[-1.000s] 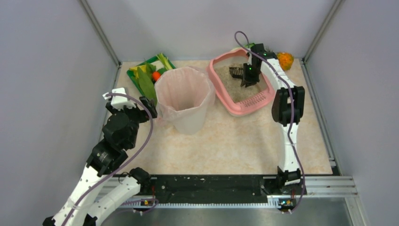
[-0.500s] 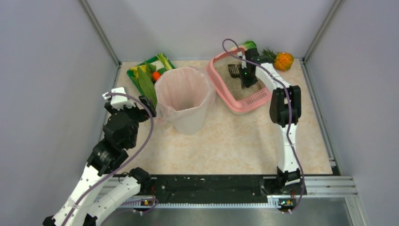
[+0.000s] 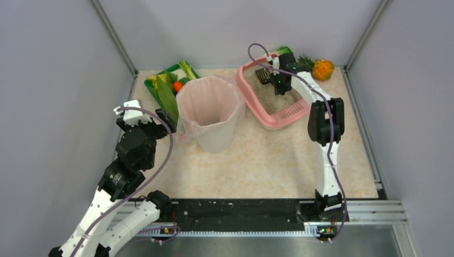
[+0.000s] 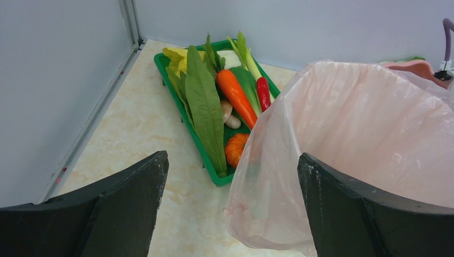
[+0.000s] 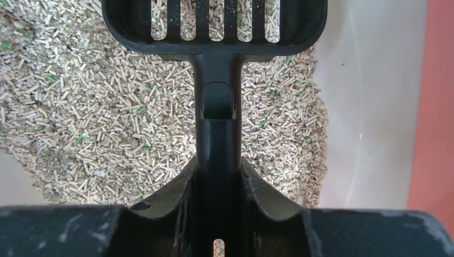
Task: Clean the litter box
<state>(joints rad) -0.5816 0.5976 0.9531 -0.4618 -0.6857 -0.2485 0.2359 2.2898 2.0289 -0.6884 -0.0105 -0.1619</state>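
While between tray (image 4: 160,61) and litter box (image 3: 275,123), bin (image 3: 214,136)

A beige, marble-patterned table (image 3: 257,160) enclosed by grey walls. Five things stand on it, all towards the far edge. In the far left corner sits a green tray (image 4: 220,181) of vegetables. Just beside it, nearer the middle, stands a tall bin (image 3: 214,134) with a pink liner. Right of the bin lies the pink litter box (image 3: 247,93), holding pale litter. A small pineapple (image 3: 323,69) rests in the far right corner.
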